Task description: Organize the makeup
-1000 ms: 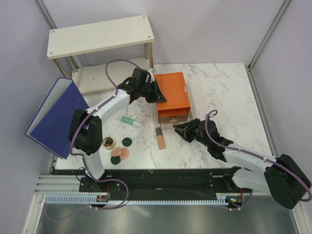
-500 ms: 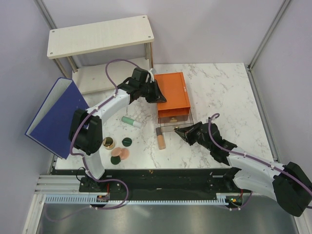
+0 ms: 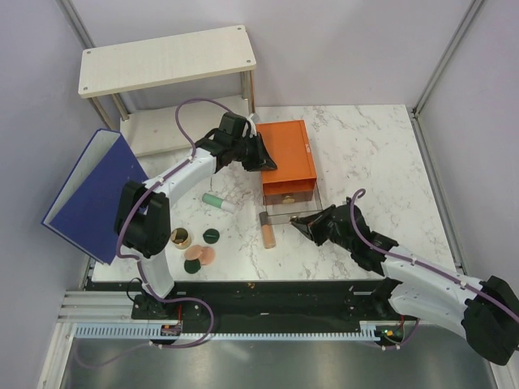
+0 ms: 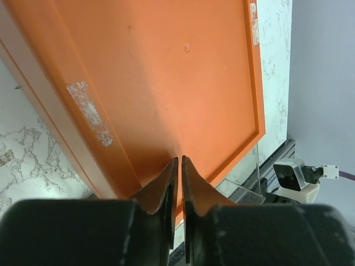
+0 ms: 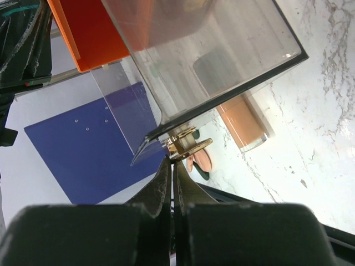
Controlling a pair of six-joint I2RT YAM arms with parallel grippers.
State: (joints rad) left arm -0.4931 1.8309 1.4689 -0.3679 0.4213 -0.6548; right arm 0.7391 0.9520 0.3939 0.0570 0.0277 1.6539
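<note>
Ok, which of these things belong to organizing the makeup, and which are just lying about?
Belongs to the job: peach tube, mint tube, two dark green compacts, peach disc, gold-rimmed jar; also the orange drawer box, its drawer handle pinched by the right gripper.

Just lying about: blue binder, wooden shelf.

We reach our left arm [image 3: 174, 174] far forward and to the right, elbow bent, the wrist tipped downward. The left pincer [image 4: 180, 159] has its fingers [image 4: 161, 191] drawn nearly together, with only a thin slit between them. Our right arm [image 3: 413, 267] lies low, stretched forward and leftward from its base. The right pincer [image 5: 171, 160] is pressed fully closed, its tips meeting.
</note>
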